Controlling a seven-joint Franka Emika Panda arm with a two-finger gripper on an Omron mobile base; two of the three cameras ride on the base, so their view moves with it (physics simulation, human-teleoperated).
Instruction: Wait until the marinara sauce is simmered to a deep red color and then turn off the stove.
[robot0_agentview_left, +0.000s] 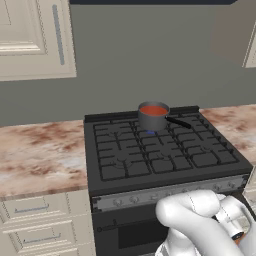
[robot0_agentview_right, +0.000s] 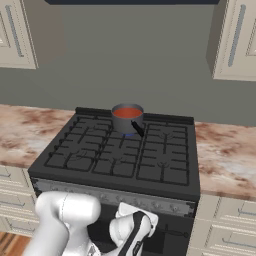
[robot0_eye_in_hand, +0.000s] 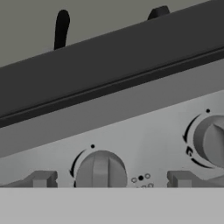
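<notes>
Stove (robot0_agentview_left: 165, 155) front panel edge, pincer (robot0_eye_in_hand: 109, 180) astride knob (robot0_eye_in_hand: 99, 169)

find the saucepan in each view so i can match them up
Left base view: saucepan at the stove's back edge, right of centre.
Right base view: saucepan at the back, left of centre.
Hand view: its black handle pokes above the stove's top edge.
Shared landmark: the knob panel.

Nothing stands between my fingertips (robot0_eye_in_hand: 43, 179) and the knob (robot0_eye_in_hand: 100, 170) at six o'clock; another knob (robot0_eye_in_hand: 211, 141) sits at three o'clock.
</notes>
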